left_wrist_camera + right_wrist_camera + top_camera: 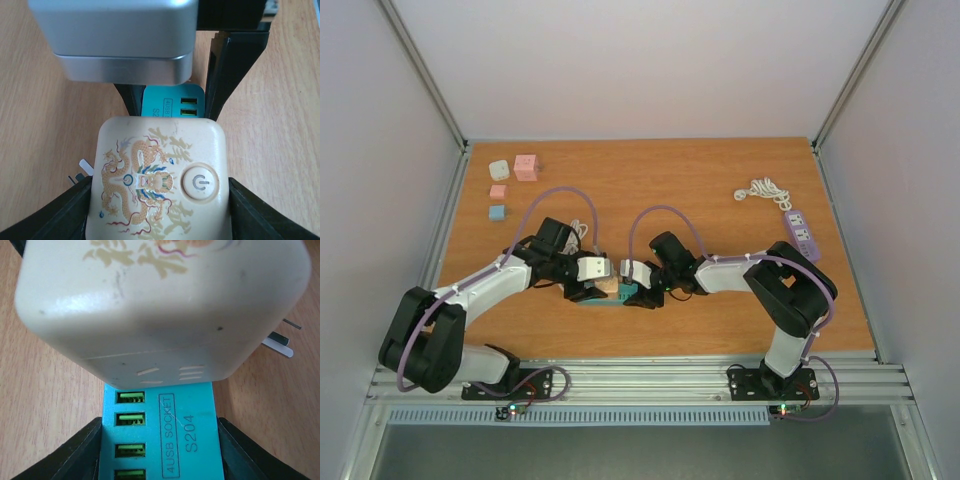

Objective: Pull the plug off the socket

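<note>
A cream cube plug (150, 170) with a dragon print and a round power button sits between my left gripper's (159, 202) black fingers, which are shut on its sides. A blue USB socket block (185, 440) marked "4USB SOCKET S204" is clamped in my right gripper (159, 452). The plug (160, 305) sits over the socket; whether they are still joined is hidden. Metal prongs (280, 342) of another plug show past the cube plug's side. In the top view both grippers, left (603, 283) and right (640, 293), meet at the table's near middle over the socket (620, 299).
A purple-and-white power strip (801, 232) with a coiled white cable (763, 191) lies at the right. Small cubes stand at the far left: white (499, 169), pink (526, 167), salmon (498, 191) and light blue (497, 212).
</note>
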`<state>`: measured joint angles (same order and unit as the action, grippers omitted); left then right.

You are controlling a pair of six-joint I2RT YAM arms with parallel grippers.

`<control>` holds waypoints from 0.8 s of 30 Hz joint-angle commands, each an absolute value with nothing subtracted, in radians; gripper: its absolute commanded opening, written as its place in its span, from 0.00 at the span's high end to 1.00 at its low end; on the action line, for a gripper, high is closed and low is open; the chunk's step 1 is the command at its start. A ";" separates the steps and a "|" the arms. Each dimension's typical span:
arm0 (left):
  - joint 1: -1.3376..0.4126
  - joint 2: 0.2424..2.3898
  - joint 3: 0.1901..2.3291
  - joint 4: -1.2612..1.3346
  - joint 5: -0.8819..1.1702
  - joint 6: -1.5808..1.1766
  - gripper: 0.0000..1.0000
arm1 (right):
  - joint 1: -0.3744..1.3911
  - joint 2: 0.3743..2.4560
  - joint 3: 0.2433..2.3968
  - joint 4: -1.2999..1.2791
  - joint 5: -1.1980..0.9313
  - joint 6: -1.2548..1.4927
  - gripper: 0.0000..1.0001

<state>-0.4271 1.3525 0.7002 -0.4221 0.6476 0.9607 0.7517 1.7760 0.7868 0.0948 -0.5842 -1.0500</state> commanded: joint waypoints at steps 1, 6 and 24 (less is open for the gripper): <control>-0.417 1.317 0.740 -0.388 0.747 0.920 0.54 | 0.765 1.785 0.796 0.100 -0.591 -1.056 0.53; -0.376 1.295 0.769 -0.418 0.799 0.920 0.57 | 0.765 1.787 0.790 0.095 -0.580 -1.068 0.56; -0.362 1.277 0.729 -0.426 0.782 0.985 0.64 | 0.764 1.788 0.787 0.081 -0.568 -1.075 0.58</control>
